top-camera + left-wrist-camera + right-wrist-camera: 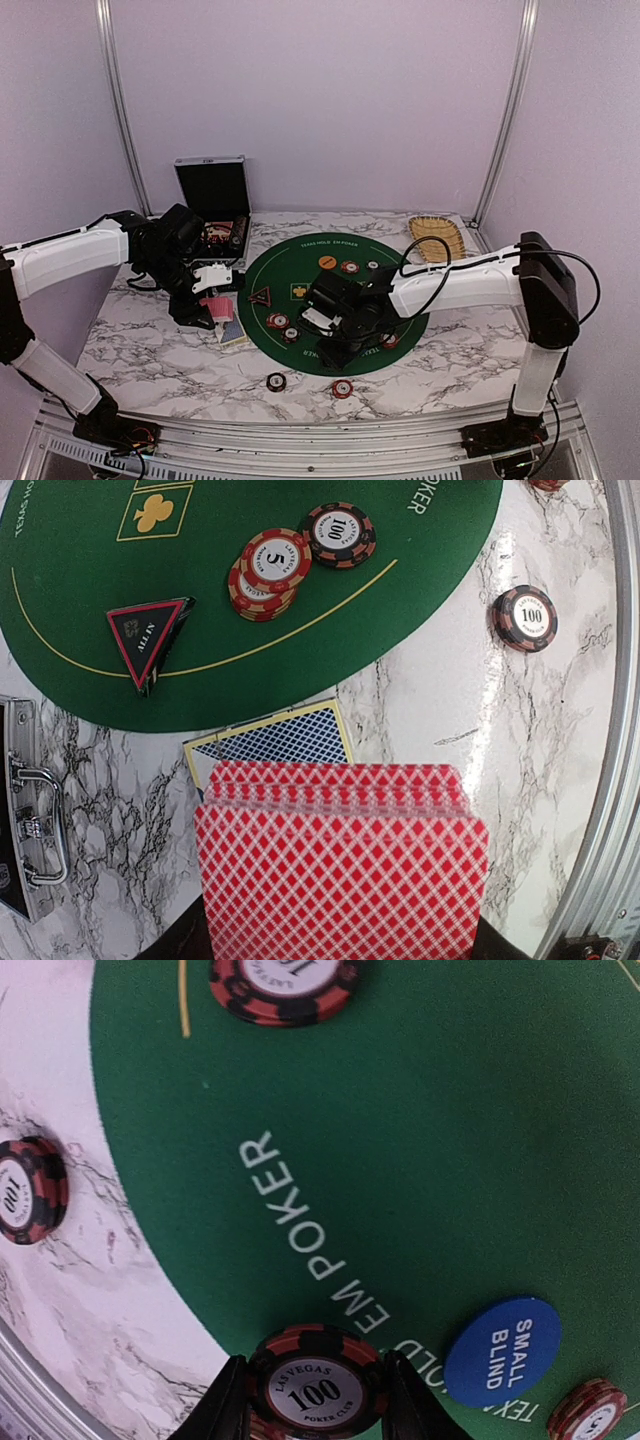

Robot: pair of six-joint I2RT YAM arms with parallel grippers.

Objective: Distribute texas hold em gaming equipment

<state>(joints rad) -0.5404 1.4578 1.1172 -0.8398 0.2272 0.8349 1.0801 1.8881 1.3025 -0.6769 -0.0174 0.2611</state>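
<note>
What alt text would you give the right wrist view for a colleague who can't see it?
The right claw grips a black-and-red 100 chip at the edge of the green poker mat. A blue Small Blind button lies on the mat beside it; other chips sit at the top edge, lower right corner and on the marble at left.

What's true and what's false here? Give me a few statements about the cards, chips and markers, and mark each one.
1. The left jaws hold red-backed cards. True.
2. The right jaws are empty. False: they grip a 100 chip.
3. The triangle marker lies on bare marble. False: it lies on the green mat.
4. The blue button reads Small Blind. True.
</note>
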